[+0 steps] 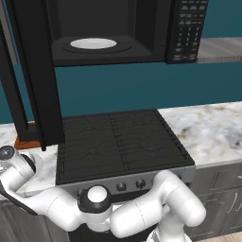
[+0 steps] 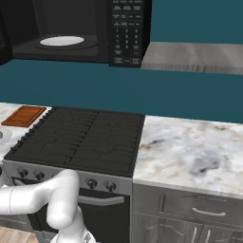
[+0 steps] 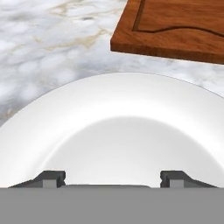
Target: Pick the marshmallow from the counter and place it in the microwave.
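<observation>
Left base view first: the microwave [image 1: 108,33] hangs up top with its tall door [image 1: 35,71] swung wide open to the left, and a white plate sits bare inside. Below it is the black stove [image 1: 118,142], with marbled worktop [image 1: 208,127] running off to the right. The arm [image 1: 142,212] curls across the bottom and reaches down low at the far left, just in front of the door. Right base view: same kitchen from the other side, with the microwave's button panel [image 2: 126,31] facing us, a grey shelf [image 2: 194,57] to its right, and a wooden cutting board [image 2: 26,115] lying on the worktop left of the stove. A sliver of another white plate [image 2: 2,136] pokes in at the left edge, near the board. Hand view: it looks right down into that plate, with the cutting board just beyond its rim on the marble. The fingers [image 3: 54,177] are spread well apart, low over the plate. There's a pale strip between them at the very bottom that might be the marshmallow [image 3: 109,186] sitting on the plate, but honestly I can't tell from this angle.
</observation>
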